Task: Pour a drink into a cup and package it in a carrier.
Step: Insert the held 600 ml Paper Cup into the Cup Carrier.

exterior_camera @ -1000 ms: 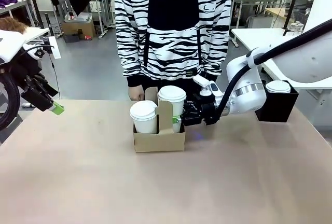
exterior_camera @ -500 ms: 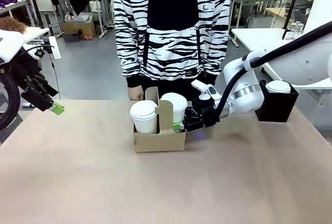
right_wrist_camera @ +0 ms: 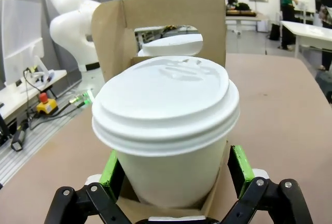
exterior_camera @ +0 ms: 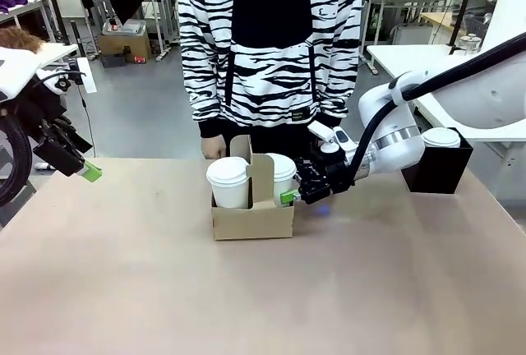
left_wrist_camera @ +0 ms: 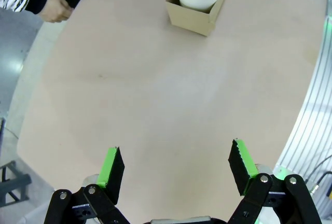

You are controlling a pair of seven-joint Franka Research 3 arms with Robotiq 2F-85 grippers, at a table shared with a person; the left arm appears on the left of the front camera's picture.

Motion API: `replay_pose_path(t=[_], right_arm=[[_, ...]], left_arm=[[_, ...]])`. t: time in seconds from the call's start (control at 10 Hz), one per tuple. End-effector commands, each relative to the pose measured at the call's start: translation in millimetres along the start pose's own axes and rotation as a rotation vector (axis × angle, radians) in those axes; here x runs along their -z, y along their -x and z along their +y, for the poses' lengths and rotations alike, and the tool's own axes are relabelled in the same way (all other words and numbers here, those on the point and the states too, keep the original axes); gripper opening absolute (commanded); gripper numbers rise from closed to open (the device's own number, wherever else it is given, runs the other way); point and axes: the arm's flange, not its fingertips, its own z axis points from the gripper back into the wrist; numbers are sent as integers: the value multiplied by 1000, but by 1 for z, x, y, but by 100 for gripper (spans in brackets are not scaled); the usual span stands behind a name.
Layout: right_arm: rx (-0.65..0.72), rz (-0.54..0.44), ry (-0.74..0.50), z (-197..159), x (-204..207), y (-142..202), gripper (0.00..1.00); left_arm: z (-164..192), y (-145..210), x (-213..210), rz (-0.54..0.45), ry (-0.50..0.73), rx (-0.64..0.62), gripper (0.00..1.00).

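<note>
Item: lidded cup (right_wrist_camera: 166, 130), upright in the carrier (exterior_camera: 252, 217) pocket, standing between the spread, released jaws of the right gripper (exterior_camera: 300, 195); left gripper (left_wrist_camera: 176, 167) likewise open, well apart over bare table.

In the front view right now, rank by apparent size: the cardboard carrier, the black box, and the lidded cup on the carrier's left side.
1. cardboard carrier
2. black box, though it sits farther back, so true size is unsure
3. lidded cup on the carrier's left side

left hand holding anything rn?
No. In the left wrist view the left hand is open over bare table, nothing between its green pads.
</note>
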Motion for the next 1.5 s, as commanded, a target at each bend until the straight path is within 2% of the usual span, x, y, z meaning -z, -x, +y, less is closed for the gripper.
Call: replay_pose_path(t=[0.0,0.3,0.6,0.9,1.1,1.4], right_arm=[[-1,73,52,12,-18,-13,100],[18,126,175,37,-51,-35,100],[152,245,528,101,-107,-80,100],[345,348,893,193,-144,-134,100],[526,464,1108,235,-151,-153,100],[647,483,1304,286,-154,-178,100]], left_arm=[[0,-2,-1,5,-1,-12,100],[0,-2,-1,5,-1,-12,100],[0,-2,-1,5,-1,-12,100],[0,-2,-1,5,-1,-12,100],[0,-2,-1,5,-1,-12,100],[0,-2,-1,5,-1,-12,100]])
